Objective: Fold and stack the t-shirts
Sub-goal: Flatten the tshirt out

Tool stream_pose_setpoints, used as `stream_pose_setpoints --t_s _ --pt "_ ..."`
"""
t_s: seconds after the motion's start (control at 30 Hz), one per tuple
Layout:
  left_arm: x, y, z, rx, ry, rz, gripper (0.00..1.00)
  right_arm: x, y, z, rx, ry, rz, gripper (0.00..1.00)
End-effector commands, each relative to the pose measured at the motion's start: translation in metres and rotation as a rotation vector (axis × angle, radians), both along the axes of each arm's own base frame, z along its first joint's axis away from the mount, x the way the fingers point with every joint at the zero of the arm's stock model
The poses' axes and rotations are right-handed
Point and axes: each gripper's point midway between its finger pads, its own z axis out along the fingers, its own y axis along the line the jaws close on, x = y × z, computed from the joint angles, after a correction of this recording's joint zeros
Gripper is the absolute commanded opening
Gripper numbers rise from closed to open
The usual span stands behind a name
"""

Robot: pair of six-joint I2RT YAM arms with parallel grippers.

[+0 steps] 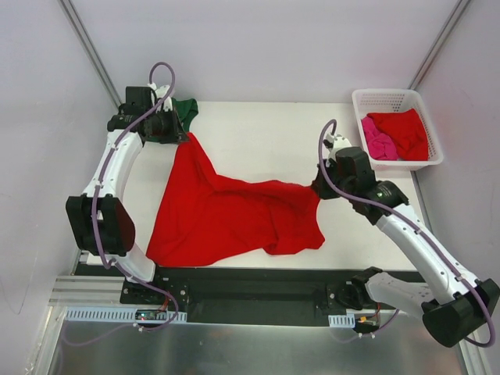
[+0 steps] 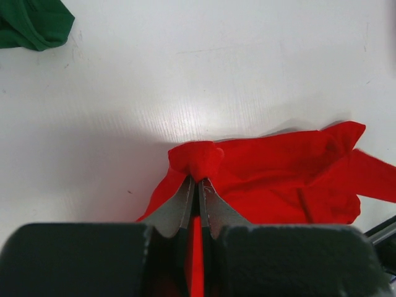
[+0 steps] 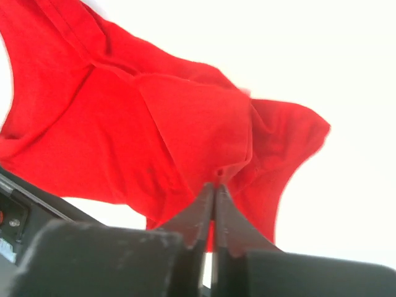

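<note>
A bright red t-shirt (image 1: 219, 211) lies spread and rumpled across the white table (image 1: 266, 133), stretched between both arms. My left gripper (image 1: 184, 134) is shut on its far left corner; the left wrist view shows red cloth (image 2: 198, 162) bunched at the tips. On the right, my right gripper (image 1: 316, 187) is shut on the shirt's right edge, with cloth (image 3: 185, 130) pinched between the closed fingers. A dark green t-shirt (image 1: 186, 109) lies crumpled behind the left gripper and shows as green cloth (image 2: 34, 25) in the left wrist view. Another red t-shirt (image 1: 405, 131) and a pink one (image 1: 378, 141) sit in the basket.
A white plastic lattice basket (image 1: 384, 97) stands at the table's far right corner. The black mounting rail (image 1: 250, 293) runs along the near edge, just below the red shirt's hem.
</note>
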Motion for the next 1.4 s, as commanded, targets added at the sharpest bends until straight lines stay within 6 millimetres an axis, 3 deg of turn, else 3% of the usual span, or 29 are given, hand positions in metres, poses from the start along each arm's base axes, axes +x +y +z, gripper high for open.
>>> stream_pose_setpoints --t_s 0.0,0.17,0.2,0.27,0.3,0.37,0.53,0.7,1.0,1.07,1.13,1.37 --pt "-0.017 -0.007 0.029 -0.037 -0.068 -0.023 0.0 -0.001 -0.036 0.014 -0.148 -0.049 -0.067 0.01" --pt "-0.047 -0.004 0.048 -0.03 -0.12 -0.019 0.0 0.006 -0.067 0.059 -0.21 -0.166 -0.157 0.01" --pt "-0.053 -0.003 0.051 -0.025 -0.122 -0.014 0.0 0.008 -0.073 0.08 -0.201 -0.21 -0.182 0.01" --pt "-0.066 0.001 0.065 -0.012 -0.158 -0.002 0.0 0.013 -0.088 0.101 -0.209 -0.257 -0.237 0.01" --pt "-0.071 0.003 0.07 -0.005 -0.169 0.0 0.0 0.016 -0.098 0.124 -0.221 -0.305 -0.277 0.01" --pt "-0.085 0.006 0.083 0.011 -0.195 0.011 0.0 0.02 -0.109 0.145 -0.235 -0.345 -0.327 0.01" --pt "-0.113 0.013 0.108 0.043 -0.251 0.032 0.0 0.026 -0.111 0.193 -0.194 -0.424 -0.358 0.01" --pt "-0.135 0.02 0.128 0.08 -0.304 0.052 0.0 0.021 -0.113 0.223 -0.168 -0.486 -0.366 0.01" --pt "-0.193 0.04 0.201 0.144 -0.503 0.152 0.0 -0.027 -0.144 0.295 -0.124 -0.699 -0.415 0.01" --pt "-0.211 0.045 0.226 0.15 -0.58 0.179 0.0 -0.038 -0.15 0.305 -0.118 -0.734 -0.426 0.01" --pt "-0.226 0.049 0.24 0.16 -0.621 0.205 0.0 -0.053 -0.157 0.316 -0.11 -0.774 -0.428 0.01" --pt "-0.262 0.068 0.265 0.178 -0.763 0.323 0.0 -0.086 -0.173 0.33 -0.082 -0.868 -0.447 0.01"
